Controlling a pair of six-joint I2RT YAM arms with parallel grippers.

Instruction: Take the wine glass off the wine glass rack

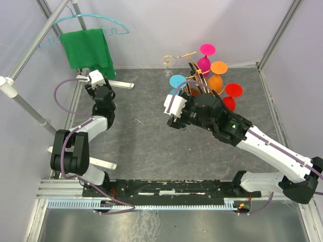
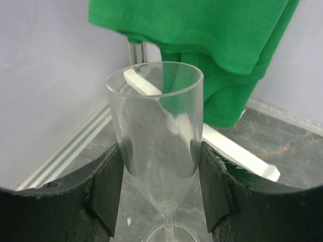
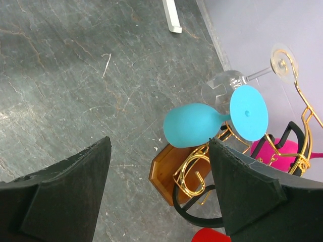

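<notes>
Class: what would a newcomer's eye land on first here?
Bright pink, orange, red and turquoise glasses hang on the gold wine glass rack, back right of the table. At back left, a green cloth drapes a hanger, and the left hand grips a clear wine glass.

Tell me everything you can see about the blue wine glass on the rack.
The blue wine glass looks like opaque matte plastic, turquoise all over: rounded bowl, short stem, flat round foot. It hangs upside down, foot uppermost, on a gold wire arm of the rack. The open right gripper is near but not touching.
</notes>
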